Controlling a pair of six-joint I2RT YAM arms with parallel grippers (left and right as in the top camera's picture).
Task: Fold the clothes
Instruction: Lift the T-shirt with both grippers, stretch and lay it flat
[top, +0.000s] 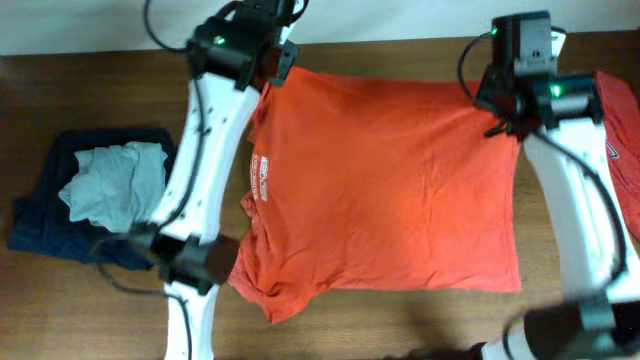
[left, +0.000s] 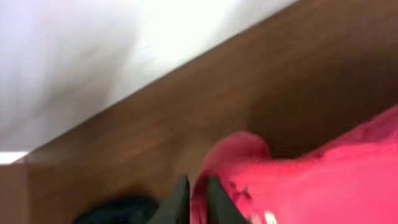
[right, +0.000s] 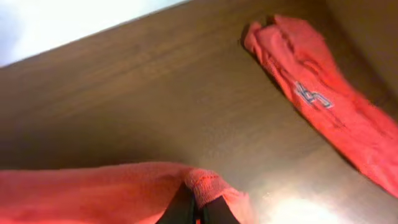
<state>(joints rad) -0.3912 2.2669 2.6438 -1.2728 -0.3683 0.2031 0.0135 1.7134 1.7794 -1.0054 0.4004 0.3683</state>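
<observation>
- Clothes: one big orange-red shirt (top: 390, 180) is spread out, its far edge held up above the brown table (top: 80, 90) by both claws.
- It has small white print (top: 262, 180) near its left side, and its bottom left corner is bunched up.
- The left claw (left: 198, 202) is at the far left corner of this shirt. Its two fingers (left: 180, 202) are almost closed, with a fold of red cloth pinched between them.
- The right claw (right: 198, 211) is at the far right corner of the same shirt. Its fingers are squeezed close together on the hem, and the cloth puffs up a little there.
- A second red shirt (right: 323, 99) with white print lies crumpled on the table by the right edge, apart from the big one.
- A pile of dark blue and pale grey clothes (top: 100, 190) sits on the left side of the table, beside the left arm.
</observation>
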